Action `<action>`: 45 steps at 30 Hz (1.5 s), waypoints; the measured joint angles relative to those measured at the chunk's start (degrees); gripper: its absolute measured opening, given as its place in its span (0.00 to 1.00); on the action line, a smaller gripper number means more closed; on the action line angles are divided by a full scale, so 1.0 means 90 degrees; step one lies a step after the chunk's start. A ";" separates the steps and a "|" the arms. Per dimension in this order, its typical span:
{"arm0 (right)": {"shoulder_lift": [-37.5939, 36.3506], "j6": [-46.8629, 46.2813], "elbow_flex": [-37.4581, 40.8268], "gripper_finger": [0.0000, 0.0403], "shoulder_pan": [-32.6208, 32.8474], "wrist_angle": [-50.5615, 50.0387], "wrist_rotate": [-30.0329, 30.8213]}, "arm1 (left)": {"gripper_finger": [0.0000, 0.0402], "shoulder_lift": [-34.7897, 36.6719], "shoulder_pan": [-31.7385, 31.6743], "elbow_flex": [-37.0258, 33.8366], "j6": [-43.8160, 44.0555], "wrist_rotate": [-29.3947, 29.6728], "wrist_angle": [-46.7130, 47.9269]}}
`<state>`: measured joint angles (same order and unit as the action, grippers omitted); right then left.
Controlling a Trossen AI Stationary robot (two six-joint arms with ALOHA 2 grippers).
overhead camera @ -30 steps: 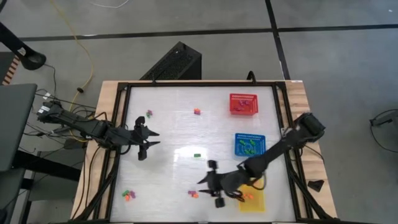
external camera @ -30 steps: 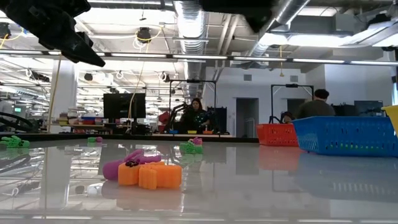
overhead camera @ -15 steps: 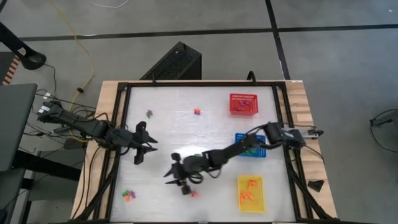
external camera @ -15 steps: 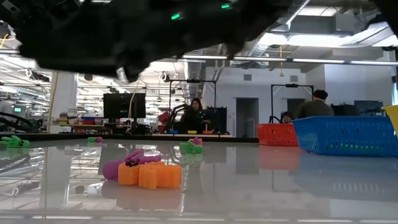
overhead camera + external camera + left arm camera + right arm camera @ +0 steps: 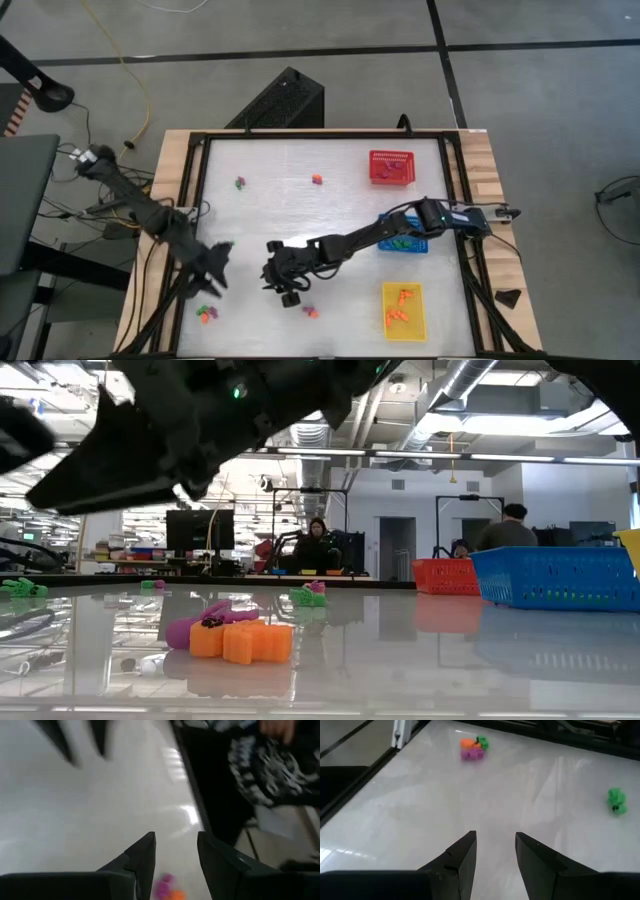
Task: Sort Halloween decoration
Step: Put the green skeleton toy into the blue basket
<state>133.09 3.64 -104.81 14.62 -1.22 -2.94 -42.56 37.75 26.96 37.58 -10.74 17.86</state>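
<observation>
Small orange, green and purple trinkets lie scattered on the white table. One cluster [image 5: 207, 313] sits by the near-left corner, another [image 5: 310, 311] near the middle of the near edge, and two small ones [image 5: 240, 182] [image 5: 317, 179] lie farther back. My left gripper [image 5: 215, 278] is open above the near-left cluster; a pink and orange trinket [image 5: 166, 890] shows between its fingers [image 5: 175, 836], below them. My right gripper [image 5: 272, 278], also open [image 5: 495, 836], hovers over bare table left of centre. Ahead of it lie a cluster [image 5: 473, 748] and a green trinket [image 5: 616, 800].
On the right side stand a red basket [image 5: 391, 166], a blue basket [image 5: 403, 235] partly under my right arm, and a yellow basket [image 5: 403, 310], each holding trinkets. The black frame [image 5: 190, 190] runs along the table's edge. People stand in the room beyond the table.
My right arm has swept from beside the yellow basket toward the table's left and now reaches across the near middle. My left arm has swung from the left middle toward the near edge and now stands over the near-left cluster. The trinkets have stayed put.
</observation>
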 joint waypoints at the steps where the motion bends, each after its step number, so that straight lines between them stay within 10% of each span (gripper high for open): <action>1: -0.0049 0.0000 0.0000 0.42 0.0011 -0.0071 0.0000 | 0.33 -0.0165 0.0287 0.0000 0.0217 0.0102 -0.0182; 11: -0.0135 -0.0017 -0.0002 0.42 0.0089 -0.0230 0.0000 | 0.28 -0.2609 0.1825 0.0920 0.2593 0.0295 0.0033; 21: -0.0135 -0.0015 -0.0002 0.42 0.0155 -0.0439 0.0000 | 0.26 -0.4309 0.1859 0.1898 0.1536 0.0222 0.0794; 45: -0.0135 -0.0045 -0.0002 0.42 0.0167 -0.0830 -0.0002 | 0.26 -0.4463 0.2376 0.1972 0.2873 0.0293 0.2290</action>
<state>131.87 3.24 -104.84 16.12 -8.69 -2.96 -82.73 59.13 44.71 63.44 -8.11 38.47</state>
